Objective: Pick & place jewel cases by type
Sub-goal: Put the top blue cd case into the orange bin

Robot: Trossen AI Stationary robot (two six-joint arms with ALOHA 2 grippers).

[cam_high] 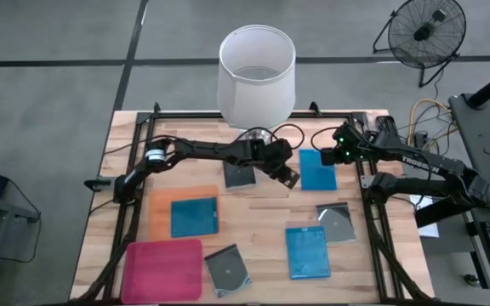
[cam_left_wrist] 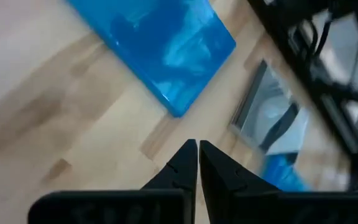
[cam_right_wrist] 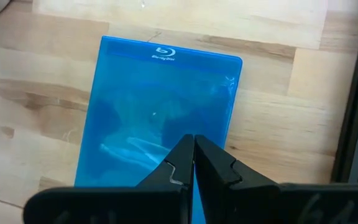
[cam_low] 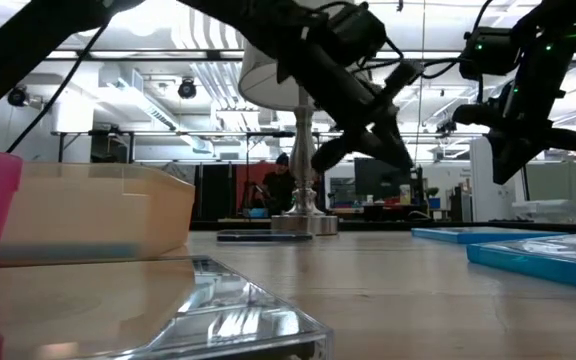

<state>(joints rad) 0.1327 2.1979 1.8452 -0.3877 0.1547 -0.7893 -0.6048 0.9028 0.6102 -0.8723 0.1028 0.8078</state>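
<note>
Three blue cases [cam_high: 317, 169] — three grey disc cases [cam_high: 239, 174].

Even overhead light, soft shadows. Low view: ceiling lamps [cam_low: 186, 88] glare upper left, the near clear case [cam_low: 230, 310] blurred. Left wrist view is motion-smeared at right.
</note>
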